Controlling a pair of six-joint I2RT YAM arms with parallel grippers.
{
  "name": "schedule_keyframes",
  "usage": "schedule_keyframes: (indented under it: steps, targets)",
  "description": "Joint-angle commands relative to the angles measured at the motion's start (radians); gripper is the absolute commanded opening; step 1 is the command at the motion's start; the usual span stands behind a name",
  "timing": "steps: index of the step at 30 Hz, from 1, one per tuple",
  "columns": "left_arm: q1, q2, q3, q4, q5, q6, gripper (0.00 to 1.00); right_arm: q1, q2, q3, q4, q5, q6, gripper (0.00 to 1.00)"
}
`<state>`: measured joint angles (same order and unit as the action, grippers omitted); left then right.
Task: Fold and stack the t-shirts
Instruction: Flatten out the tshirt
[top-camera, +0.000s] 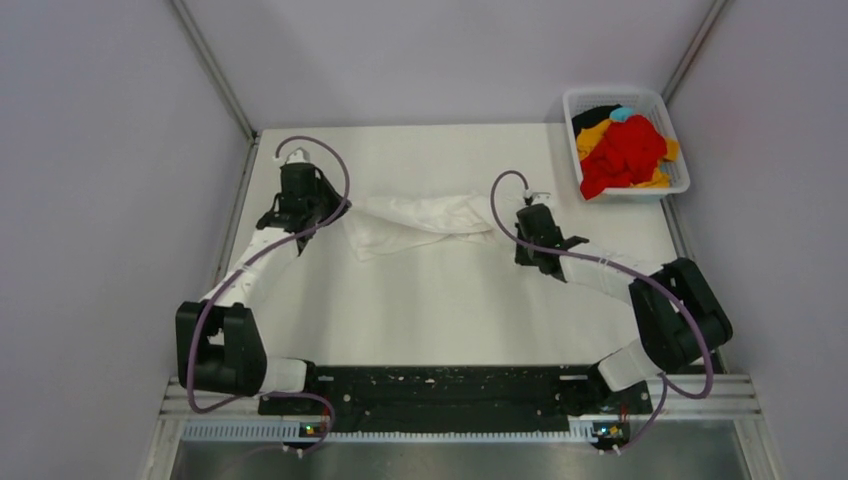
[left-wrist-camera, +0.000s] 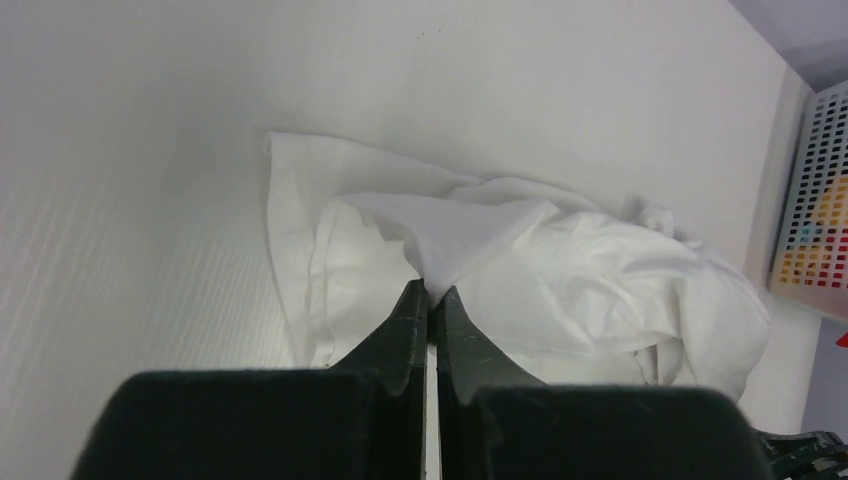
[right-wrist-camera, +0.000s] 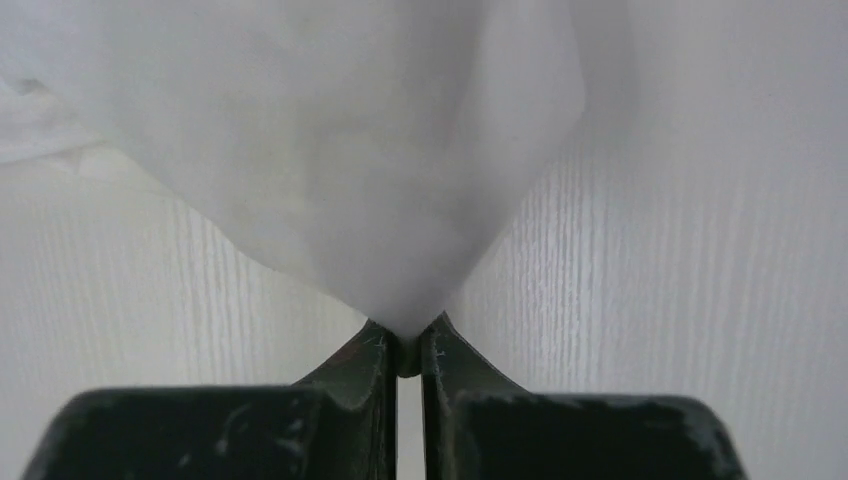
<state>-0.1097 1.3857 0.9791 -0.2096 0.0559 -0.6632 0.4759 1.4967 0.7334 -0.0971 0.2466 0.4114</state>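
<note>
Pinching a crumpled plain white cloth t-shirt (top-camera: 415, 222) at both ends, mid-frame on the white table (top-camera: 450, 300).
Left gripper (left-wrist-camera: 432, 290) and right gripper (right-wrist-camera: 405, 335) are each clamping thin fabric, probably edge corners; the cloth is draping soft, light and limp.

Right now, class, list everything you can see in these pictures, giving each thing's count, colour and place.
white t-shirt: one, white, bunched on the middle of the table
red t-shirt: one seen, red, on top in the basket
yellow-orange t-shirt: at least one, yellow-orange, under the red one
black t-shirt: one seen, black, basket's far end
light blue t-shirt: one seen, light blue, a scrap at the basket's far end
basket: one, white mesh, table's far right corner
table: one, white
left hand: one, black, shut on the white t-shirt
right hand: one, black, shut on the same shirt
</note>
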Motion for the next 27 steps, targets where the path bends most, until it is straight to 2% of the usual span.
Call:
schedule_keyframes:
  steps: [1,8,14,17,22,27]
  targets:
    - [0.006,-0.107,0.011,0.082,-0.072,0.019,0.00,0.008,-0.036,0.091,0.014,0.136,-0.015,0.00]
    - [0.007,-0.301,0.063,0.190,-0.215,0.098,0.00,0.006,-0.267,0.337,-0.281,0.193,-0.101,0.00]
    - [0.007,-0.349,0.237,0.188,-0.265,0.192,0.00,0.006,-0.371,0.549,-0.346,0.145,-0.203,0.00]
    - [0.007,-0.330,0.328,0.167,-0.313,0.221,0.00,0.001,-0.356,0.670,-0.376,0.161,-0.248,0.00]
    - [0.008,-0.245,0.461,0.185,-0.316,0.256,0.00,-0.027,-0.261,0.853,-0.381,0.132,-0.321,0.00]
    - [0.035,-0.018,0.671,0.166,-0.310,0.269,0.00,-0.163,-0.080,1.033,-0.346,-0.043,-0.354,0.00]
